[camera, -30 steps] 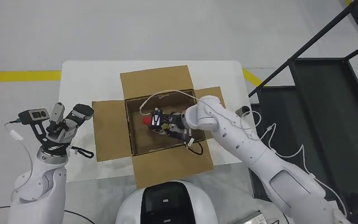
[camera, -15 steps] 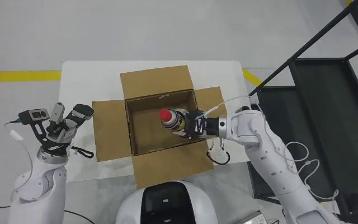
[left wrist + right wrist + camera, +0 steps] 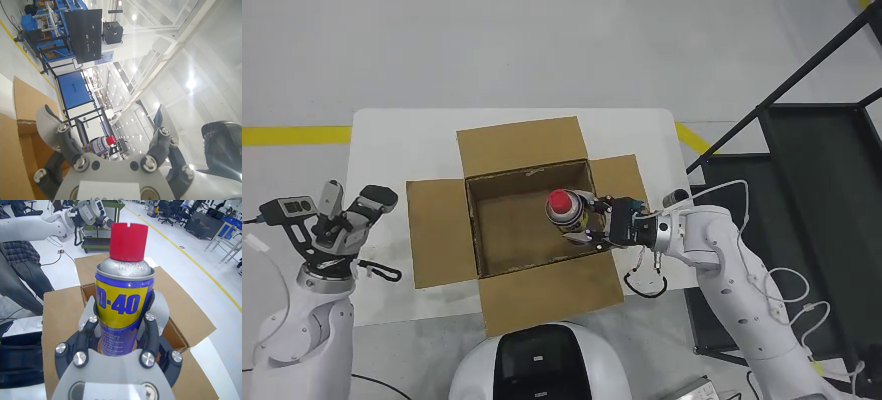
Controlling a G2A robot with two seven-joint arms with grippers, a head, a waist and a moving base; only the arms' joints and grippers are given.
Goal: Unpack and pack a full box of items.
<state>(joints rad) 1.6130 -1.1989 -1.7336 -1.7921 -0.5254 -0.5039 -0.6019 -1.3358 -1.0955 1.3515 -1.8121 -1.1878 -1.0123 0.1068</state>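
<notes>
An open cardboard box (image 3: 522,145) stands mid-table with all its flaps folded out. A blue and yellow spray can (image 3: 564,207) with a red cap is held upright above the box's right half, and my right gripper (image 3: 592,222) is shut on it. In the right wrist view the fingers clasp the spray can (image 3: 122,298) around its lower body, with the right gripper (image 3: 124,306) over the box (image 3: 62,313). My left gripper (image 3: 347,215) is raised off the table's left edge, open and holding nothing. The left wrist view shows that left gripper (image 3: 103,111) pointing upward, the spray can (image 3: 99,144) far off.
The white table (image 3: 392,150) has bare surface left of the box and behind it. A black metal rack (image 3: 802,160) stands close on the right. A yellow floor line (image 3: 292,135) runs behind the table.
My right gripper has lifted the spray can up from inside the box and drawn it rightward while turning it upright. The left arm has shifted slightly left.
</notes>
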